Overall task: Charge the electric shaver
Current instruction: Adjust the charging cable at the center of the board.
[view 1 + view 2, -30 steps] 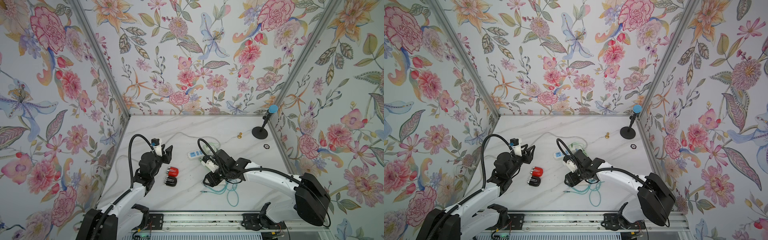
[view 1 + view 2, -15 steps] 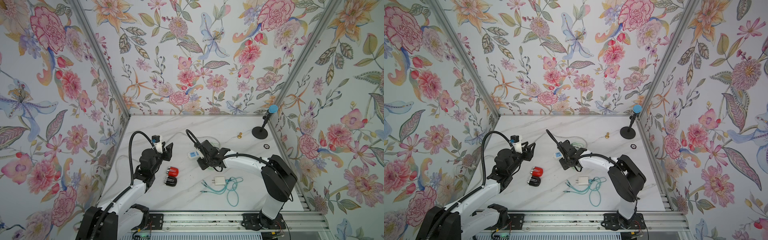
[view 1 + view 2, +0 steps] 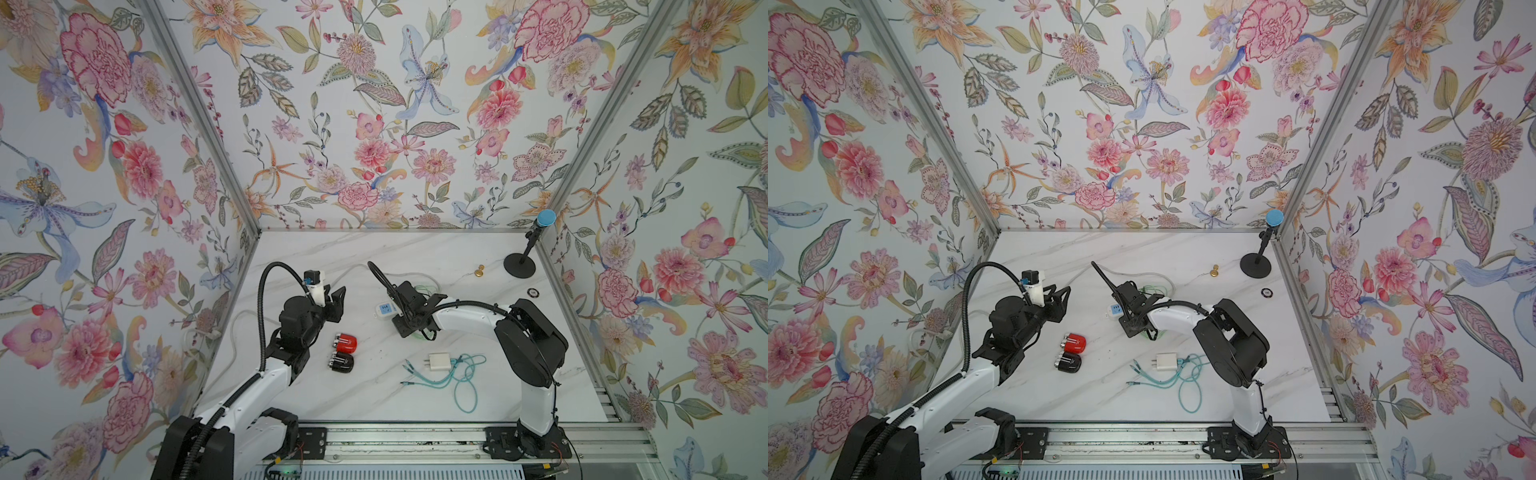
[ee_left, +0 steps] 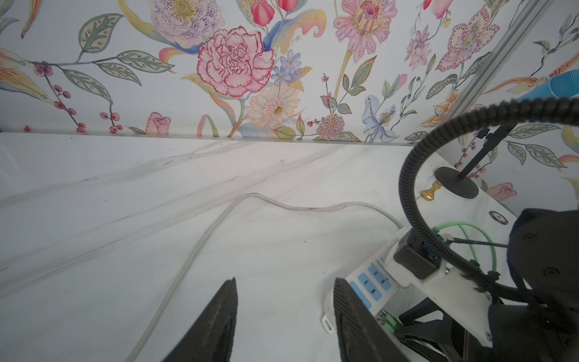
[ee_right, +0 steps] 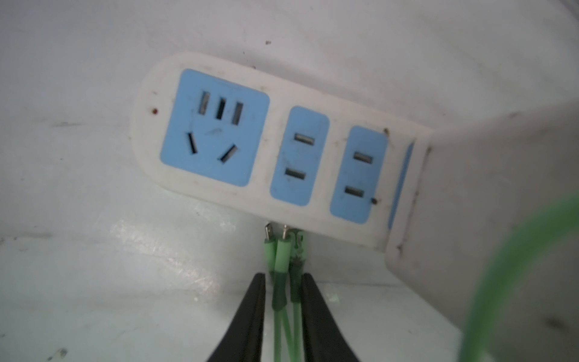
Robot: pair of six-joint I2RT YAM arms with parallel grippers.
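A red shaver point(image 3: 345, 341) and a black shaver point(image 3: 341, 362) lie side by side on the marble table, left of centre in both top views. Behind them lies a white power strip point(image 3: 384, 309) with blue sockets point(image 5: 250, 150). My right gripper point(image 5: 283, 279) reaches down beside the strip, part open around the connector ends of a green cable point(image 5: 282, 250). In a top view that gripper point(image 3: 1131, 328) hides the cable ends. My left gripper point(image 3: 334, 301) hovers open and empty over bare table left of the strip point(image 4: 369, 285).
A white charger point(image 3: 439, 360) with a teal cable point(image 3: 465, 382) lies near the front. A white block point(image 5: 485, 219) covers one end of the strip. The strip's white cord point(image 4: 219, 225) runs left. A black stand point(image 3: 519, 266), brass knob point(image 3: 480, 272) and small disc point(image 3: 533, 292) sit back right.
My right arm swung from over the white charger back to the power strip, and its jaws narrowed around the green cable ends. The left arm has barely moved.
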